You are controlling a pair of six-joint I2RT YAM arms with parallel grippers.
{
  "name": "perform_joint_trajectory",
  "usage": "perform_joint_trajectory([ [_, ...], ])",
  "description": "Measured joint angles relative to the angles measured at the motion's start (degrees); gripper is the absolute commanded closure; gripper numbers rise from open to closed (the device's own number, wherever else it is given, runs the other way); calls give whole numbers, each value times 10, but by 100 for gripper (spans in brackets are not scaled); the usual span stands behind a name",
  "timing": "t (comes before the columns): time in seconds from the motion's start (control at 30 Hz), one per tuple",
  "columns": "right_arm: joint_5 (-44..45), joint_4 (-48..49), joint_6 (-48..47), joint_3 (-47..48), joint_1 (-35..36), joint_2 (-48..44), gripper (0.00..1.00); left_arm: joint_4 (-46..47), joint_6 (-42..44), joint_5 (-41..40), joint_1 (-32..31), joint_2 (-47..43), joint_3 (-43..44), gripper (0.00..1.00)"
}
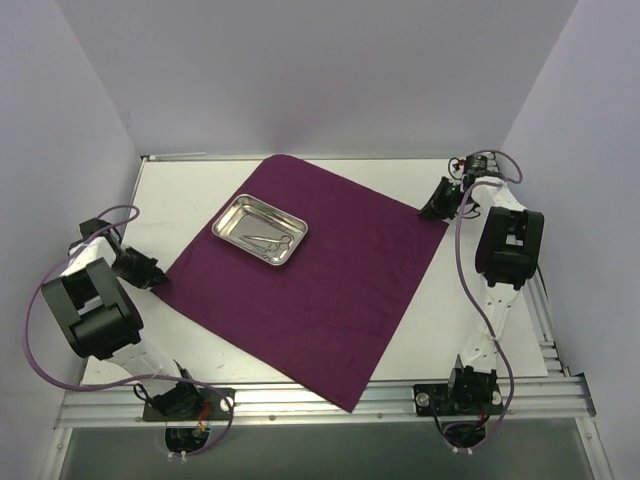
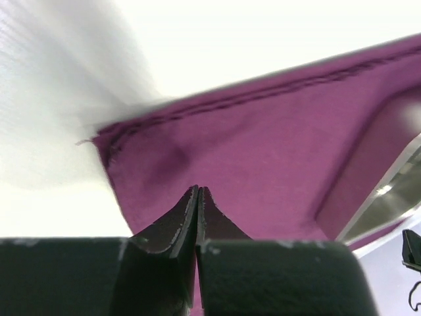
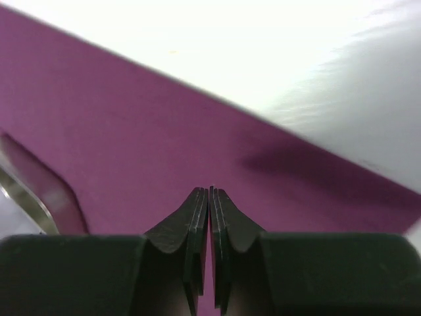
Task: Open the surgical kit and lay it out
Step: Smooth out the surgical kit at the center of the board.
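The dark magenta cloth wrap point(image 1: 310, 275) lies spread flat as a diamond on the white table. The shiny steel tray point(image 1: 237, 213) sits on its far-left part, with thin ring-handled instruments point(image 1: 268, 240) inside. My left gripper point(image 1: 153, 277) is at the cloth's left corner. In the left wrist view its jaws point(image 2: 198, 191) are closed, with cloth point(image 2: 263, 138) showing in the slit, just inside the hemmed corner. My right gripper point(image 1: 433, 209) is at the cloth's right corner. Its jaws point(image 3: 209, 191) are closed on nothing, over the cloth point(image 3: 131, 145) near that edge.
White walls close in the table on the left, back and right. The tray's rim shows at the right edge of the left wrist view point(image 2: 388, 197) and at the left edge of the right wrist view point(image 3: 23, 197). A metal rail point(image 1: 330, 400) runs along the near edge.
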Motion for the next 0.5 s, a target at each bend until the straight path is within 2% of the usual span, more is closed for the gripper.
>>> perform_joint_trajectory([
  [0.13,46,-37,-18,5,-21,5,91,-3,4,-16,1,15,-14,94],
  [0.23,79,-60,-27,27,-27,5,87,-9,11,-34,1,-3,-13,92],
  [0.27,84,-63,-29,36,-21,5,83,-14,13,-40,1,-16,-12,83],
  [0.37,101,-75,-33,71,23,5,77,-37,15,-49,-5,-63,10,69],
  [0.4,107,-81,-33,88,46,5,75,-41,14,-51,-10,-78,22,61],
  [0.5,116,-89,-38,153,140,5,71,-40,8,-53,-42,-124,50,54],
])
